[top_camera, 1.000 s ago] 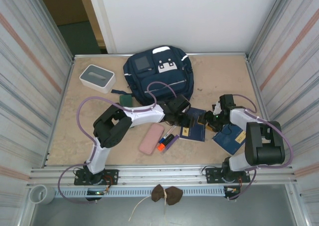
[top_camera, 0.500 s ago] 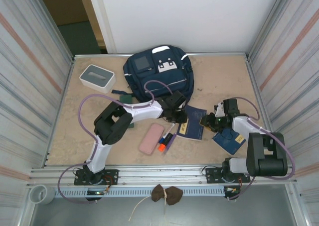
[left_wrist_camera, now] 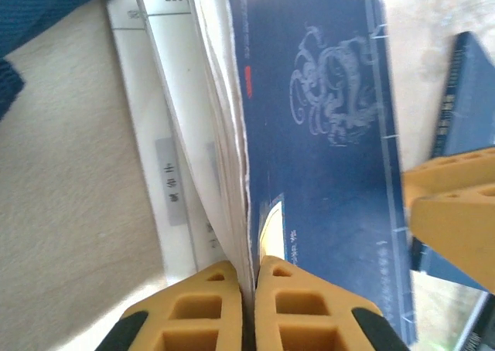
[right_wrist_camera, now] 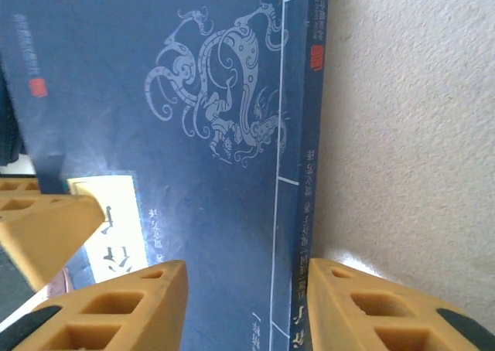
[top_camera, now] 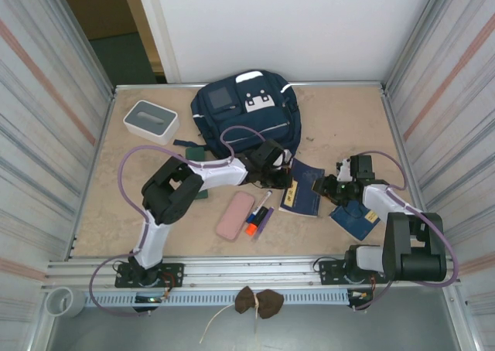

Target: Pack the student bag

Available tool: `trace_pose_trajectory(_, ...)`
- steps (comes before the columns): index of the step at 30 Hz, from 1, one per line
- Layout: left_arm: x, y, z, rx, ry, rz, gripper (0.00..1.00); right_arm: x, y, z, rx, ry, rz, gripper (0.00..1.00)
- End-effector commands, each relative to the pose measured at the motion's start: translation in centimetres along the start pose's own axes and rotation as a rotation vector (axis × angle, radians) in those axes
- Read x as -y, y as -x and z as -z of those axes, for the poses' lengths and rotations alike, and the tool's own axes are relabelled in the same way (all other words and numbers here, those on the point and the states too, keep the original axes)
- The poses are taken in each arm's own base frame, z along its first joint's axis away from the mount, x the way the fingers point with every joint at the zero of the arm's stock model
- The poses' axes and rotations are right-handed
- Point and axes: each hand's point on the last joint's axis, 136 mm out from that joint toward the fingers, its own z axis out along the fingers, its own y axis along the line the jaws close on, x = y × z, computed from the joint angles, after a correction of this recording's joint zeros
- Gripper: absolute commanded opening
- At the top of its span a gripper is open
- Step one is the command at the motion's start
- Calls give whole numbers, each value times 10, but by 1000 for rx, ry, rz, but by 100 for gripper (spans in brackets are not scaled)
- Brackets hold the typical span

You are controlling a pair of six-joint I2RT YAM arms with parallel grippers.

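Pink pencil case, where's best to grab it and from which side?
Probably its middle, jaws across the narrow width, coming straight down. The pink pencil case lies flat and long on the table; markers lie close along its right edge, so clearance is tight there.

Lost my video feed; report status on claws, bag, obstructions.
Left claw shut on cover of navy blue dragon-print book. Right claw open astride its spine. Navy blue striped fabric backpack lies just beyond. Pink oblong case on near side, not blocking.

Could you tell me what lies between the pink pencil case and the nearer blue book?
In the top view, a few pens, one orange-ended, lie beside the pink pencil case, short of the blue book.
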Motion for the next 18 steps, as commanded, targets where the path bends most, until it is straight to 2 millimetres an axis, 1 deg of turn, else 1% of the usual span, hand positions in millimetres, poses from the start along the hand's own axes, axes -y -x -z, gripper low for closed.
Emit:
trace_pose_trajectory(1,73,16,36,67,-259,-100,0,-8,2,3,7,52,-4,47)
trace_pose_trajectory(3,82,18,47,89,-295,-117,0,-8,3,5,14,64,-9,52)
trace_pose_trajectory(5,87,20,55,105,-320,-121,0,-13,4,8,21,101,-3,57)
trace_pose_trajectory(8,88,26,64,124,-359,-106,0,-30,2,11,25,202,22,67)
trace_pose_trajectory(12,91,30,77,138,-402,-99,0,-47,3,17,39,304,56,76)
trace_pose_trajectory(13,92,31,81,142,-413,-99,0,-54,3,19,44,345,69,79)
trace_pose_trajectory(15,94,33,88,150,-443,-88,0,-64,5,23,54,404,83,82)
trace_pose_trajectory(18,94,37,101,166,-498,-59,0,-72,7,27,68,456,107,84)
